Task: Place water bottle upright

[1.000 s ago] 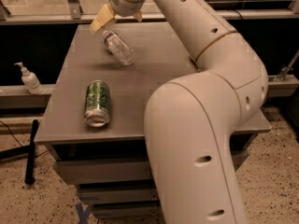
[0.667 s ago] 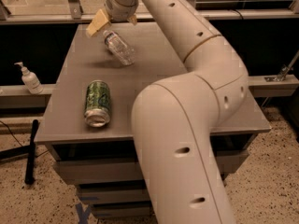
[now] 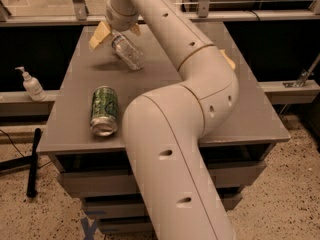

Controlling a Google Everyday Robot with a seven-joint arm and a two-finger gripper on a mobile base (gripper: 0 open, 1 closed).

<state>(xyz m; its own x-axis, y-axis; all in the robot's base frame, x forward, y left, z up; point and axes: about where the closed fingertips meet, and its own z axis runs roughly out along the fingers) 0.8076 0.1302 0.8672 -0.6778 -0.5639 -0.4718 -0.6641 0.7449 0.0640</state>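
The water bottle is a small clear ribbed bottle lying tilted on its side at the far left of the grey table. My gripper is right over the bottle's far end, at the back of the table. Its tan fingers stand apart on either side of that end, so it is open and not closed on the bottle. The cap end is hidden under the gripper. My white arm sweeps from the near right across the table up to the gripper.
A green drinks can lies on its side near the table's front left. A white pump-top dispenser bottle stands on a ledge left of the table. A black pole lies on the floor at left.
My gripper has moved a little left and down, closer around the bottle's far end. The bottle and the can have stayed put.
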